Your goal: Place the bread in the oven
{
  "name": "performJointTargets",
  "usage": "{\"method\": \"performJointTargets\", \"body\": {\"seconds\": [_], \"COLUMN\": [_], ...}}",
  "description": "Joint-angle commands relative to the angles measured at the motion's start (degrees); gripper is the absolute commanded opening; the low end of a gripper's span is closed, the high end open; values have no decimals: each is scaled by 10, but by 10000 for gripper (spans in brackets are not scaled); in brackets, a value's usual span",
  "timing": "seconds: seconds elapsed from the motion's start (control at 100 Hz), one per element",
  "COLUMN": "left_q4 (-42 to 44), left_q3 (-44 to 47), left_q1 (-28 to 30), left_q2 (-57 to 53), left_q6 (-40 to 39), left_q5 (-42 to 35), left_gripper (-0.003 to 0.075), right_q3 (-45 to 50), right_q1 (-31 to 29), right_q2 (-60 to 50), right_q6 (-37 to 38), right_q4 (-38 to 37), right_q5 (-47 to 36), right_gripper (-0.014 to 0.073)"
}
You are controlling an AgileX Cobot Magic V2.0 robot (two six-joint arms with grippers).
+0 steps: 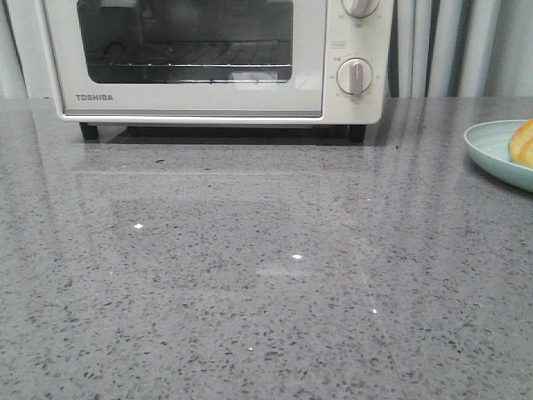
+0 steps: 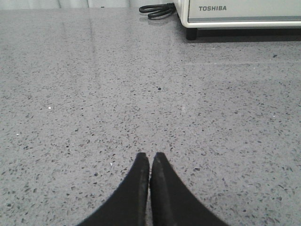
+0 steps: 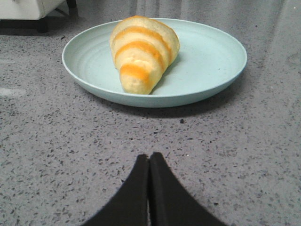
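The cream-white TOSHIBA oven (image 1: 208,58) stands at the back of the grey counter with its glass door closed; its corner also shows in the left wrist view (image 2: 240,14). The golden striped bread (image 3: 141,52) lies on a pale blue plate (image 3: 207,61), tapered end toward the right gripper; only its edge shows in the front view (image 1: 523,142). My right gripper (image 3: 149,157) is shut and empty, low over the counter a short way in front of the plate. My left gripper (image 2: 150,157) is shut and empty, over bare counter well in front of the oven. Neither arm shows in the front view.
The plate (image 1: 491,150) sits at the counter's right edge in the front view. A black power cord (image 2: 157,9) lies beside the oven's left side. Two round knobs (image 1: 356,77) are on the oven's right panel. Pale curtains hang behind.
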Motion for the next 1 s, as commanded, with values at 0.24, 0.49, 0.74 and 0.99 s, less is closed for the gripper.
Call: {"method": "performJointTargets", "body": {"seconds": [0.24, 0.49, 0.74, 0.99], "left_q4": [0, 0, 0, -19], "left_q3": [13, 13, 13, 13], "left_q1": [-5, -5, -5, -5], "left_q2": [-17, -17, -17, -17], "left_q6": [-5, -5, -5, -5], "left_q5": [-44, -57, -78, -192], "left_gripper": [-21, -21, -21, -21], "right_q3": [15, 15, 15, 15], "right_q1": [-4, -4, -4, -4], "right_q2": [-11, -11, -11, -11], "right_q6": [-4, -4, -4, -3], "right_q4": [-4, -4, -4, -3], "right_q5": [-13, -13, -20, -79], "right_gripper": [-75, -75, -75, -75]}}
